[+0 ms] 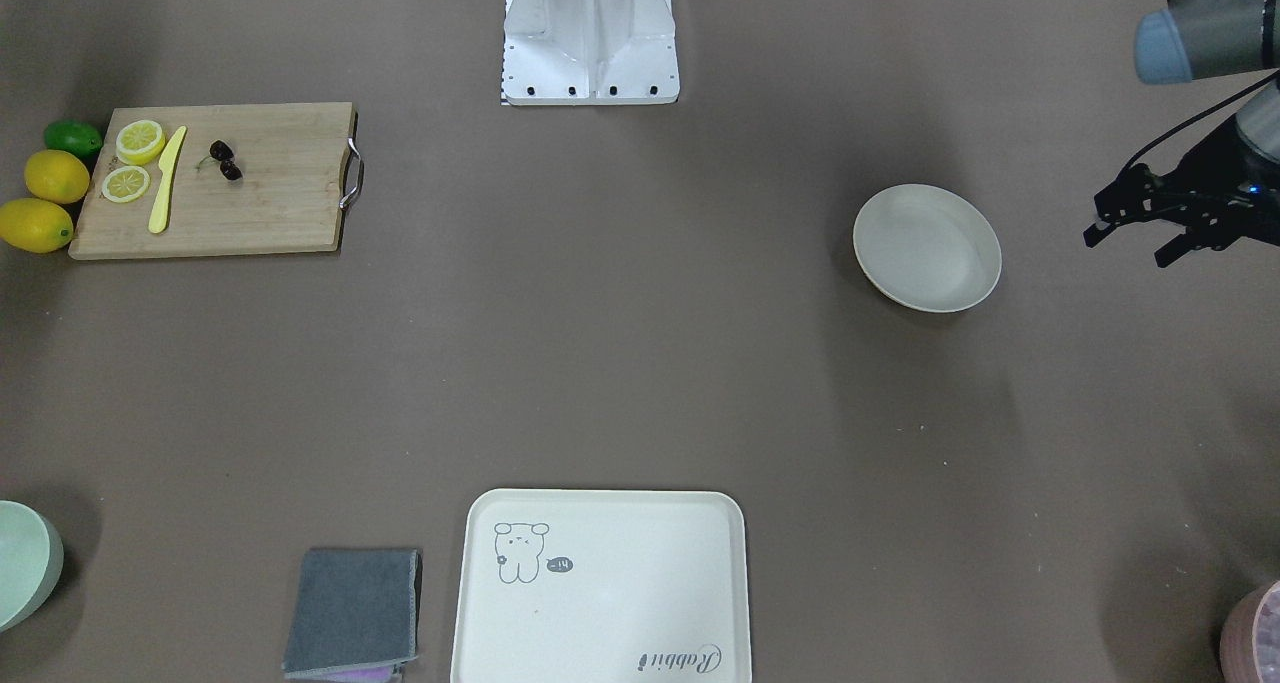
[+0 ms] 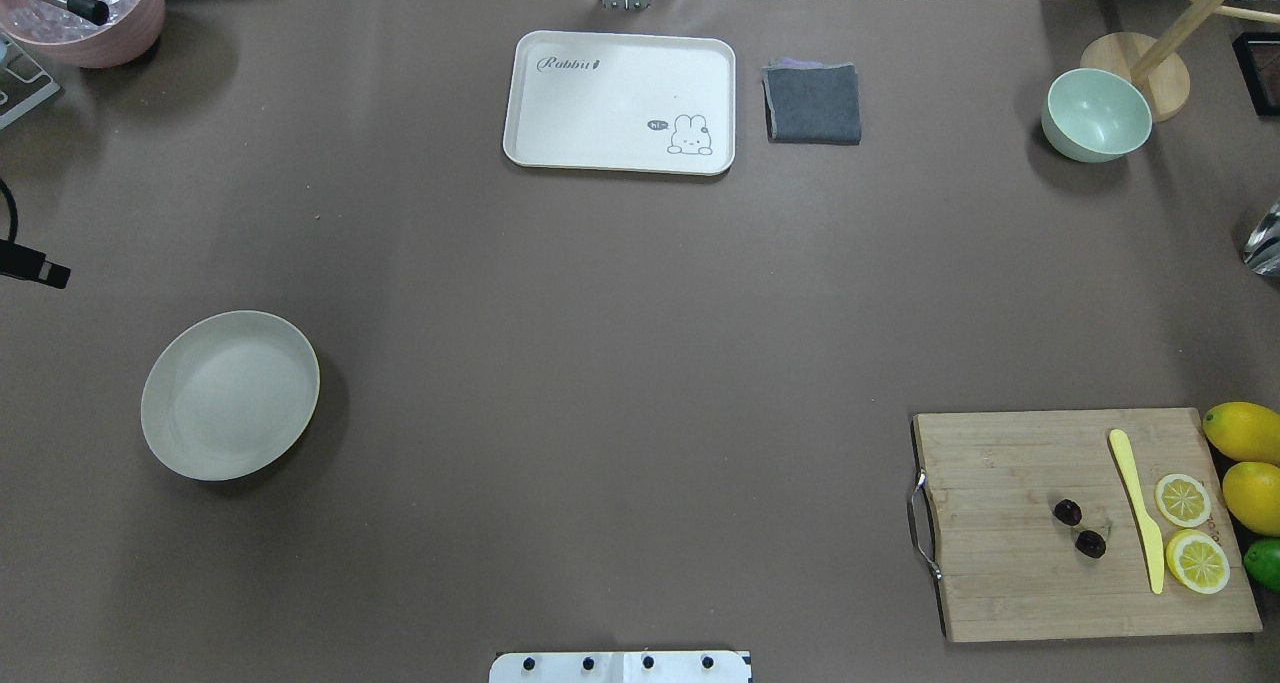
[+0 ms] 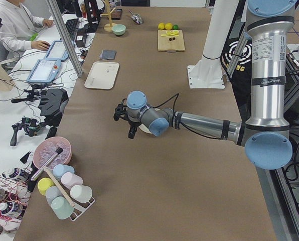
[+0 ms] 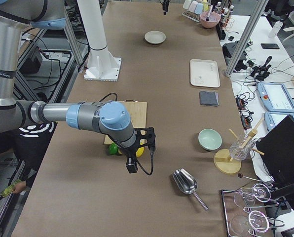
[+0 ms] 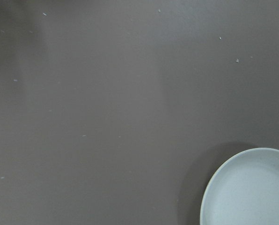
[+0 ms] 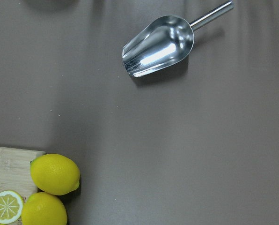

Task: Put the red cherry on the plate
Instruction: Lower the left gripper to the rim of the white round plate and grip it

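The right gripper (image 4: 143,152) shows only in the side view, hovering past the cutting board's (image 4: 137,111) end, its jaws wide apart. The left gripper (image 1: 1125,248), partly cut off at the frame edge, hangs with jaws spread, near the plate (image 1: 927,248). The red cherry (image 1: 226,160) lies on the cutting board, well apart from the left jaws

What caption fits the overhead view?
Red cherry on the cutting board beside a yellow knife; plate empty at far left.
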`<action>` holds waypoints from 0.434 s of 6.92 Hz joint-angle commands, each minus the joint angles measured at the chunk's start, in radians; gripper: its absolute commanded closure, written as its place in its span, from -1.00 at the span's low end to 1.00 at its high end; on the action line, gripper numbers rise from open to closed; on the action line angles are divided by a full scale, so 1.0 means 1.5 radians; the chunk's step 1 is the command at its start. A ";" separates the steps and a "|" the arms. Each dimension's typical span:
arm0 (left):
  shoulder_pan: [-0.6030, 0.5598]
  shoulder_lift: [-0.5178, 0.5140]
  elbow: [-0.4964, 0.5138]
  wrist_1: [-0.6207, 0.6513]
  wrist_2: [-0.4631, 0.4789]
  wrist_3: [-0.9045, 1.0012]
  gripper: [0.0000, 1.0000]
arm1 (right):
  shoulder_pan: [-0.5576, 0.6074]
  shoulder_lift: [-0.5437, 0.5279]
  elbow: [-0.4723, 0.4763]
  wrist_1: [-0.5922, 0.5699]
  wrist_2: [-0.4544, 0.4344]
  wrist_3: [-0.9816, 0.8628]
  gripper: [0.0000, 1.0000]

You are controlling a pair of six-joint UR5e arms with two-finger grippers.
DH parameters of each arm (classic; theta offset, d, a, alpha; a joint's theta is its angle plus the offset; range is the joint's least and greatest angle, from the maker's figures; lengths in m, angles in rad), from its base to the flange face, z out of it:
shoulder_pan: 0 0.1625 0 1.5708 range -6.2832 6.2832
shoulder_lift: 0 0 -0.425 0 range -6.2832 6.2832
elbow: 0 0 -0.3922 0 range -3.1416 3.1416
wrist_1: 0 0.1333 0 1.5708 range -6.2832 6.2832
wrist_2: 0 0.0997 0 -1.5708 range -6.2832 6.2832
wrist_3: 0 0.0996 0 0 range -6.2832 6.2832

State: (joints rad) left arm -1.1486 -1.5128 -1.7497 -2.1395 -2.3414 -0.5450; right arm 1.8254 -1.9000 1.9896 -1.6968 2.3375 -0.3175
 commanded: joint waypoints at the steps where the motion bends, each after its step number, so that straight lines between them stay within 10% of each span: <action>1: 0.038 -0.008 0.021 -0.067 0.016 -0.038 -0.96 | 0.000 -0.002 0.000 0.001 -0.002 0.000 -1.00; 3: 0.074 0.003 0.077 -0.174 0.017 -0.076 -0.96 | 0.001 -0.003 0.000 0.001 -0.001 0.000 -1.00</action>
State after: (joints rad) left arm -1.0704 -1.5110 -1.6908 -2.3030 -2.3185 -0.6127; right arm 1.8259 -1.9046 1.9896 -1.6951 2.3358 -0.3176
